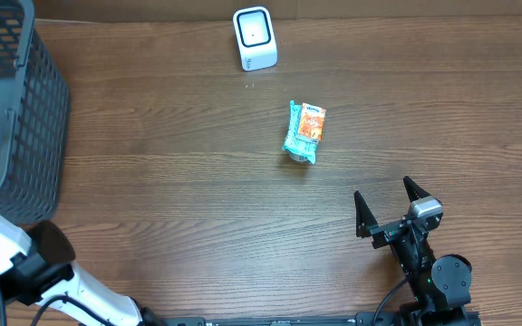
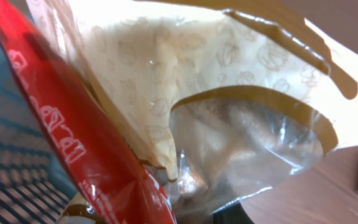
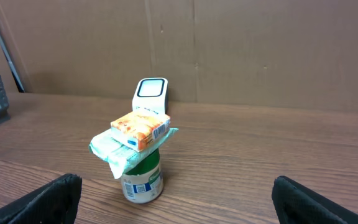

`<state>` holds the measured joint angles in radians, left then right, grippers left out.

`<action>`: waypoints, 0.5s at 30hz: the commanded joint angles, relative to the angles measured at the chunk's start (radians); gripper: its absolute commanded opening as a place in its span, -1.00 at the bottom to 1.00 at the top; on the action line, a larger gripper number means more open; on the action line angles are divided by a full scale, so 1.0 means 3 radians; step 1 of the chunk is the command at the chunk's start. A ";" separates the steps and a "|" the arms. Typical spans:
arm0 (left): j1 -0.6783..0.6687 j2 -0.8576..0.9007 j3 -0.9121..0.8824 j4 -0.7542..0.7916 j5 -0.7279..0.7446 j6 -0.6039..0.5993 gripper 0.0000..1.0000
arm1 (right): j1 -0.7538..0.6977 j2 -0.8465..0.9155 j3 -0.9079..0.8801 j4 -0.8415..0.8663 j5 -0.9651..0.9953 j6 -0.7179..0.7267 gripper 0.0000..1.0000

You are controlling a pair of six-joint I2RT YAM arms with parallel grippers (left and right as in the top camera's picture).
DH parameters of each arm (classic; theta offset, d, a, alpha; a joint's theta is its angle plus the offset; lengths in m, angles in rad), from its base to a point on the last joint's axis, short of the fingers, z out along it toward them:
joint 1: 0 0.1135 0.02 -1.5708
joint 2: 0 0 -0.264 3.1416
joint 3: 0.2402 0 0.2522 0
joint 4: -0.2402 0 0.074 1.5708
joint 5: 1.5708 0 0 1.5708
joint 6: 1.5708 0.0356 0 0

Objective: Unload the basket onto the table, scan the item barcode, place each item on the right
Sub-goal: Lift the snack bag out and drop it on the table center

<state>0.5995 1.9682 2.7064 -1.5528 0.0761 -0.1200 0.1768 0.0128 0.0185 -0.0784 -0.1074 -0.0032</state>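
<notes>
The left end effector, unseen but closed, apparently grips the windowed pouch filling its wrist view by the basket at upper left — well apart from the scanner at top centre, so the scan is not yet done — while the right end effector stands open, lower right.

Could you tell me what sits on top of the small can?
A teal packet lies on the can, an orange box atop it; the can's top is covered.

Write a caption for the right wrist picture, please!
Open right claw faces a small can topped with a teal packet and orange box, white scanner behind.
</notes>
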 commanded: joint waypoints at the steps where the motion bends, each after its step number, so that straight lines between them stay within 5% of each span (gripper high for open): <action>1: -0.0276 -0.0008 0.0006 -0.0273 0.0170 -0.0252 -0.92 | -0.0017 -0.0033 -0.0036 0.0017 0.0003 0.0011 1.00; 11: -0.1222 0.0020 -0.0654 -0.0455 0.0142 -0.0403 -0.92 | -0.0017 -0.0033 -0.0036 0.0017 0.0003 0.0011 1.00; 15: -0.1620 0.0020 -0.1146 -0.0401 -0.0093 -0.0748 -0.92 | -0.0017 -0.0033 -0.0036 0.0017 0.0003 0.0011 1.00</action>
<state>0.1902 1.9640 2.4584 -1.6844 0.0975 -0.2424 0.1768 0.0128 0.0185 -0.0776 -0.1078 -0.0032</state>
